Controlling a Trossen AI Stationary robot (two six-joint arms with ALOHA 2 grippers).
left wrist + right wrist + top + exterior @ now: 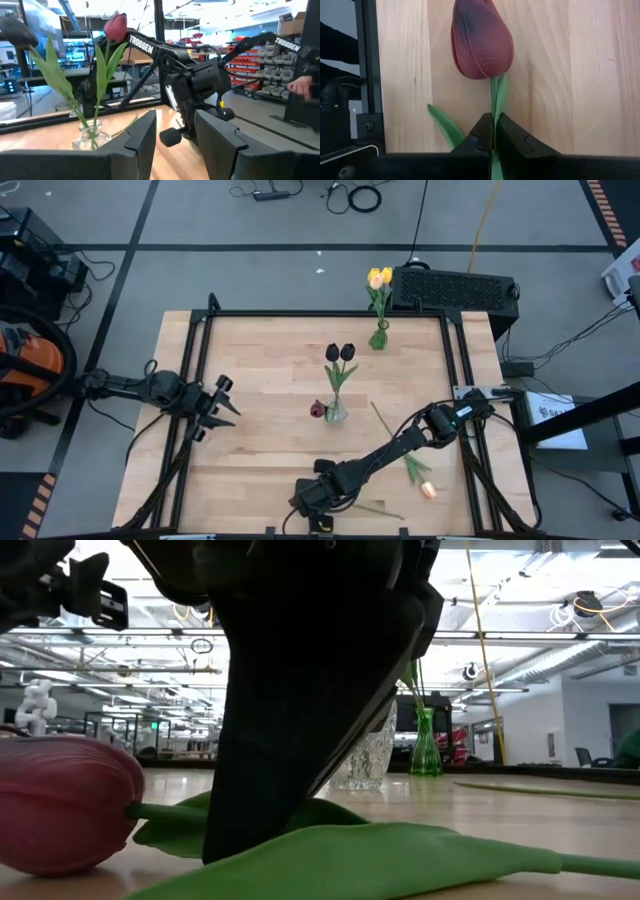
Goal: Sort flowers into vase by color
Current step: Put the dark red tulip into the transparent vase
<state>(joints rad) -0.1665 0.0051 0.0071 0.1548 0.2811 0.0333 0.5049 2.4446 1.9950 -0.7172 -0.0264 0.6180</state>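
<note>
From above, the right tool point(312, 498) is low at the bench's point(260, 370) six o'clock edge, reaching in from four o'clock. Its flower is mostly hidden under the arm; only a green stem point(378, 509) trails out at its three o'clock. A clear vase point(336, 411) near the middle holds two dark tulips point(340, 353), with a maroon head point(317, 409) at its nine o'clock. A green vase point(379, 335) at one o'clock holds yellow tulips point(379, 277). A peach tulip point(428, 489) lies loose at five o'clock. The left tool point(222, 408) waits at nine o'clock, fingers spread and empty.

From bench level, a dark finger stands on the wood just behind a maroon tulip point(62, 802) and its leaf point(350, 855).

The left wrist camera looks past its spread fingers point(140, 137) toward the clear vase and the right arm.

The right wrist camera shows the tool clenched on the maroon tulip's stem point(495, 107) just below the head, probably so the flower can be lifted and its colour matched to the dark bunch.
</note>
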